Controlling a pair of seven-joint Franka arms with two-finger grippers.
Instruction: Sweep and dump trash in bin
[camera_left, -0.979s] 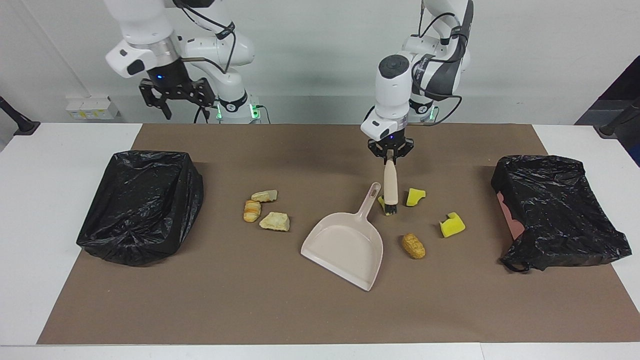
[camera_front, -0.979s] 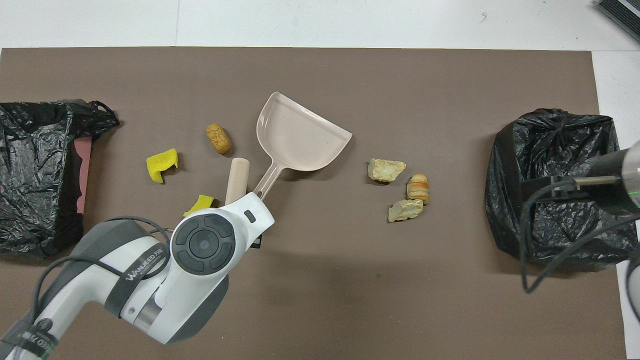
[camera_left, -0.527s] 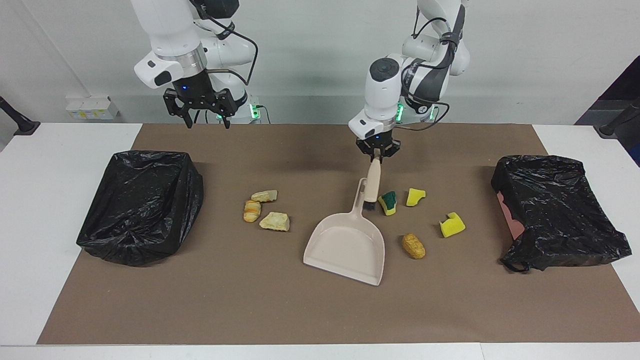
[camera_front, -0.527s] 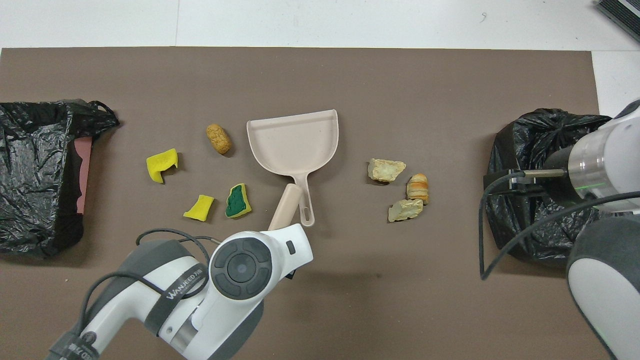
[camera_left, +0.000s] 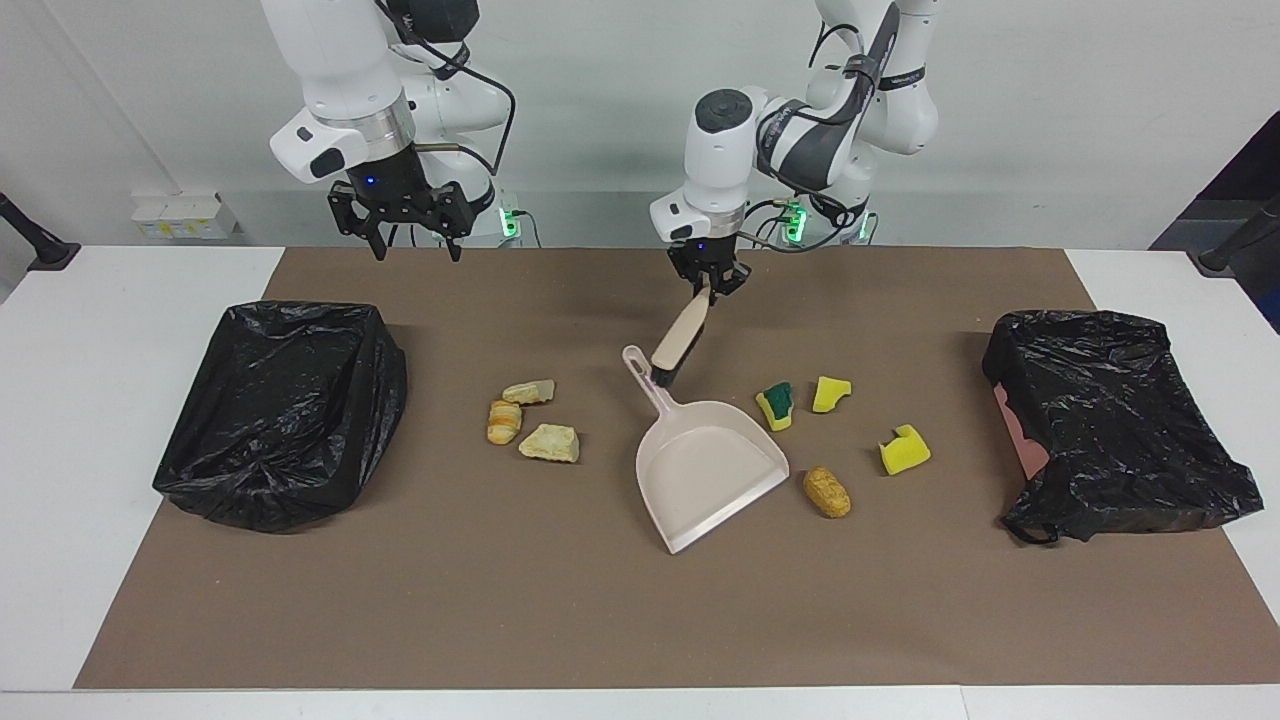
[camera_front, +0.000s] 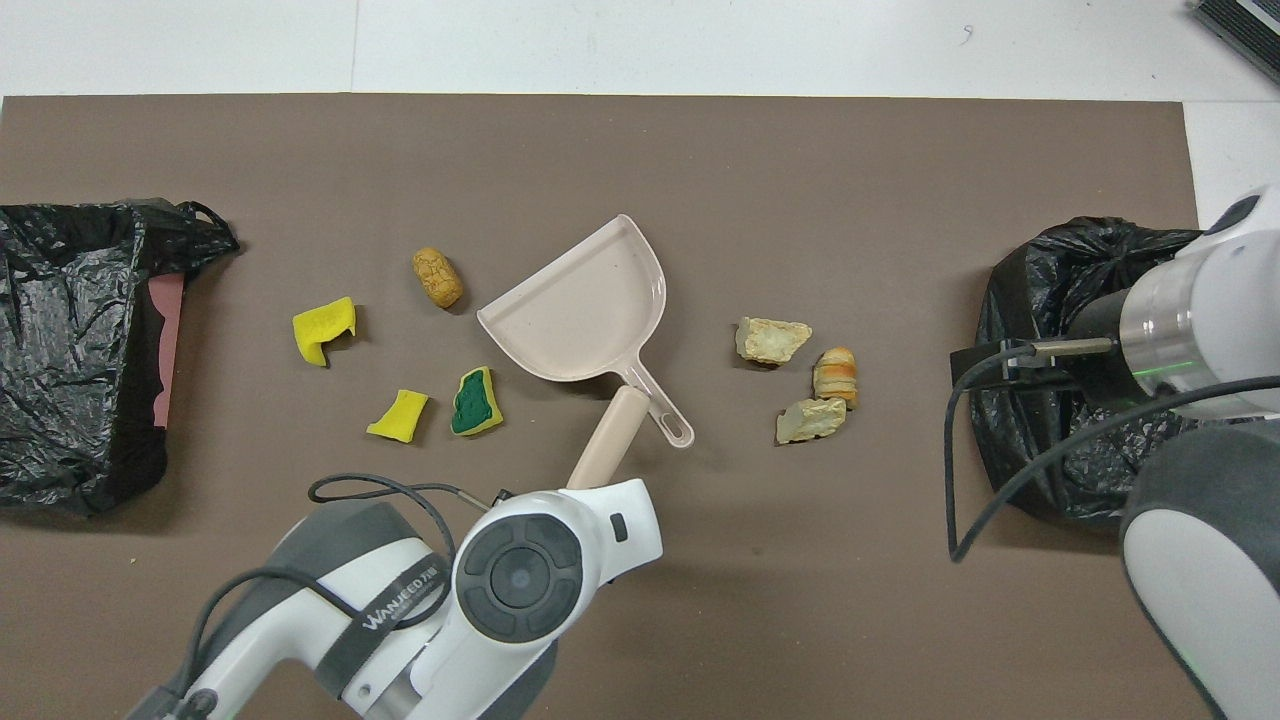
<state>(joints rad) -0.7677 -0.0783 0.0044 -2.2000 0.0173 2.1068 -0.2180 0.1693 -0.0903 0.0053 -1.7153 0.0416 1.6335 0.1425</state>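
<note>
My left gripper (camera_left: 708, 285) is shut on the top of the beige brush (camera_left: 681, 338), which hangs tilted with its black bristles against the handle of the beige dustpan (camera_left: 712, 468). The brush handle (camera_front: 611, 448) and dustpan (camera_front: 585, 305) also show in the overhead view. Three tan bread-like chunks (camera_left: 528, 391) (camera_left: 504, 421) (camera_left: 549, 442) lie beside the dustpan toward the right arm's end. A green-and-yellow sponge (camera_left: 775, 405), two yellow sponge pieces (camera_left: 830, 393) (camera_left: 904, 450) and a brown potato-like lump (camera_left: 827, 491) lie toward the left arm's end. My right gripper (camera_left: 405, 215) is open and empty, raised near the black-bagged bin at the right arm's end.
A bin lined with a black bag (camera_left: 285, 410) stands at the right arm's end of the brown mat (camera_left: 560, 610). A second black-bagged bin (camera_left: 1110, 420) stands at the left arm's end. The right arm covers part of its bin (camera_front: 1060, 300) in the overhead view.
My left gripper has carried the brush toward the right arm's end, pushing the dustpan's handle so the pan has turned. The green sponge is now uncovered. The right gripper came toward the middle.
</note>
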